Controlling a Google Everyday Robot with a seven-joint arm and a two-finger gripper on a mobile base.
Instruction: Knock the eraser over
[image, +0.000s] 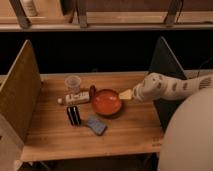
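Camera view: toward the table's (127, 131) front, the eraser (73, 115) stands upright, long axis vertical, just beside a blue-grey pad (95, 125). Farther back, across a red bowl (106, 102), the gripper (125, 94) hovers at the bowl's picture-right rim; whether it is open cannot be told.

table (131, 128): matt wood | bowl (106, 102): glossy red | cup (73, 83): clear plastic | eraser (73, 115): matt dark | hand (125, 94): pale, at bowl's right rim
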